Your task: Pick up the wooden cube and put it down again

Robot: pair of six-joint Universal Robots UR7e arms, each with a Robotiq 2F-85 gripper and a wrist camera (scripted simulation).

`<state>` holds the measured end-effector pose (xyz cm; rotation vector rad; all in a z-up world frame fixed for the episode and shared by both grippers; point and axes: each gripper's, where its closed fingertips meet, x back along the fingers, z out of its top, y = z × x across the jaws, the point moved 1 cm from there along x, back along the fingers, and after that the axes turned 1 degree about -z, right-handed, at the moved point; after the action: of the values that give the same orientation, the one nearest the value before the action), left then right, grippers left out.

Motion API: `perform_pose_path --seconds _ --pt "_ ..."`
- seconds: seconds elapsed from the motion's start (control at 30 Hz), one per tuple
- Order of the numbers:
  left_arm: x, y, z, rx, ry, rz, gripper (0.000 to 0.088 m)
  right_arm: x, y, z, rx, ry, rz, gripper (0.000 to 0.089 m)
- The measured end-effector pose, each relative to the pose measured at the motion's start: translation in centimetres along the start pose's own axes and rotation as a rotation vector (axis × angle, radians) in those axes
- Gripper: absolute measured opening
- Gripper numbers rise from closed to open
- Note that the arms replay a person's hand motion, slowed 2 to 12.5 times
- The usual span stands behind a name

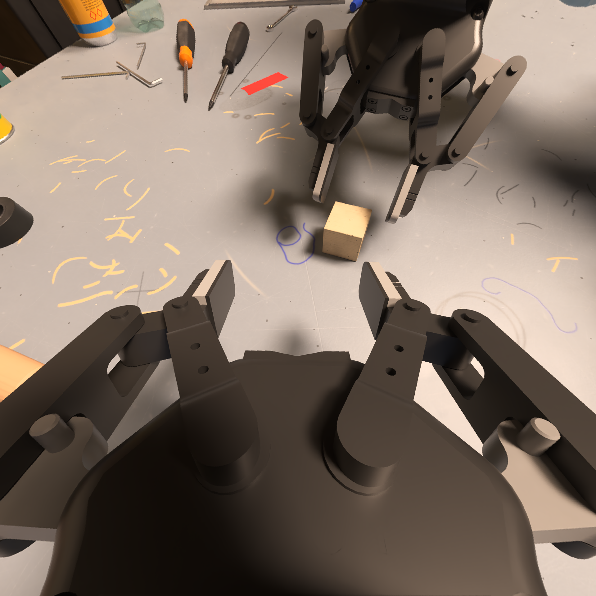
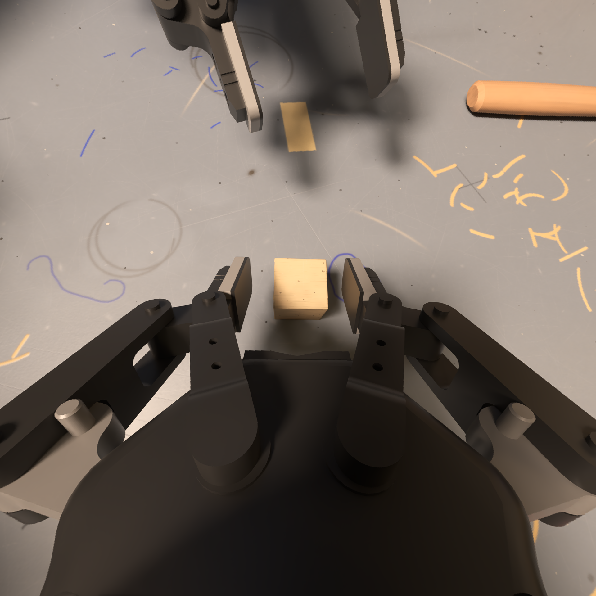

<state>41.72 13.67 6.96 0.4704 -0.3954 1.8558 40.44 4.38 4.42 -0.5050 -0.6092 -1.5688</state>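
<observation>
The wooden cube (image 1: 346,230) rests on the grey scribbled table (image 1: 180,200). In the right wrist view the cube (image 2: 300,287) lies between my right gripper's (image 2: 296,287) open fingers, with a gap on each side and no touch. From the left wrist view, the right gripper (image 1: 357,206) points down with its fingertips (image 1: 319,190) just behind and above the cube's top. My left gripper (image 1: 296,274) is open and empty, a short way in front of the cube. It also shows at the top of the right wrist view (image 2: 316,103).
Two screwdrivers (image 1: 185,48) (image 1: 237,42), hex keys (image 1: 138,75), a red tape strip (image 1: 264,83) and a yellow canister (image 1: 90,22) lie at the far left. A wooden rod (image 2: 532,98) and a tan tape strip (image 2: 296,125) lie near the left gripper.
</observation>
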Motion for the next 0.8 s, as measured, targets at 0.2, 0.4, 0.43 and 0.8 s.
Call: perform_pose_path --seconds 0.2,0.4,0.43,0.8 --pt "-0.1 0.1 -0.2 -0.001 -0.009 -0.006 0.0682 -0.4 0.0 0.0 -0.017 -0.006 0.019 0.0461" --pt "-0.2 0.2 -0.2 -0.003 -0.015 -0.011 0.0683 -0.7 0.1 -0.3 -0.017 -0.036 0.025 0.0444" --pt "-0.2 0.2 -0.3 -0.003 -0.015 -0.011 0.0683 -0.8 0.2 -0.4 -0.017 -0.04 0.024 0.0442" --pt "-0.4 0.2 -0.5 0.0 -0.024 -0.018 0.0684 -1.2 0.2 -0.7 -0.038 -0.049 0.046 0.0369"
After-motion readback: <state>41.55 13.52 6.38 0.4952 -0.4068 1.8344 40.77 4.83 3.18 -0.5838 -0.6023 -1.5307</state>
